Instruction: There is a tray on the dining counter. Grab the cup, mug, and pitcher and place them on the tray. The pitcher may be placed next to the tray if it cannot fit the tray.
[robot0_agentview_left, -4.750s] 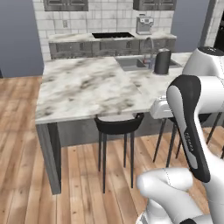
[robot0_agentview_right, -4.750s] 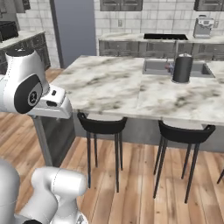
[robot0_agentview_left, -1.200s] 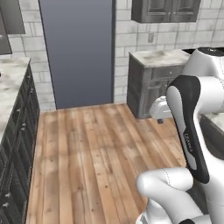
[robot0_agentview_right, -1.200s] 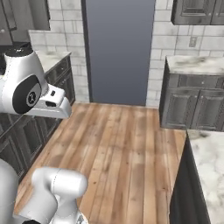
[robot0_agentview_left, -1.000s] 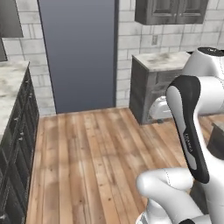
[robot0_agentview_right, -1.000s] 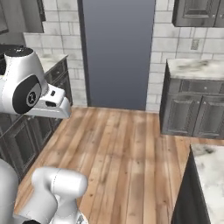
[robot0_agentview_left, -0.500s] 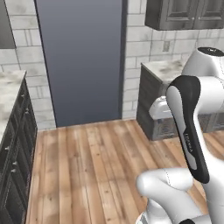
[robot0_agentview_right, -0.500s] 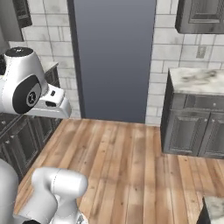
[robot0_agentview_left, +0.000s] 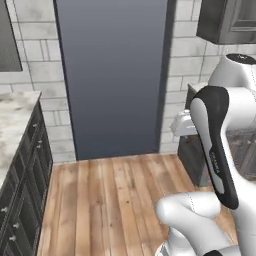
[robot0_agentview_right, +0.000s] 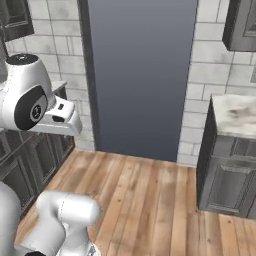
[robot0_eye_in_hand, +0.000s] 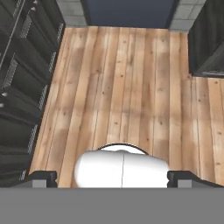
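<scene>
The arm is folded upright, its hand (robot0_eye_in_hand: 112, 178) spread wide and empty.

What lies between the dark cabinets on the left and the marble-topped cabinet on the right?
Bare wooden floor lies between the left cabinets and the marble-topped cabinet in the right base view; behind it stands a tall grey-blue door.

We find no legible text, labels or nos. anywhere. Only a faint vertical marking on the dark band of the robot arm (robot0_agentview_left: 216, 165) in the left base view, too blurred to read. Nothing written on the grey door (robot0_agentview_right: 142, 75), wall tiles (robot0_agentview_left: 35, 55) or dark cabinets (robot0_eye_in_hand: 22, 87).
</scene>
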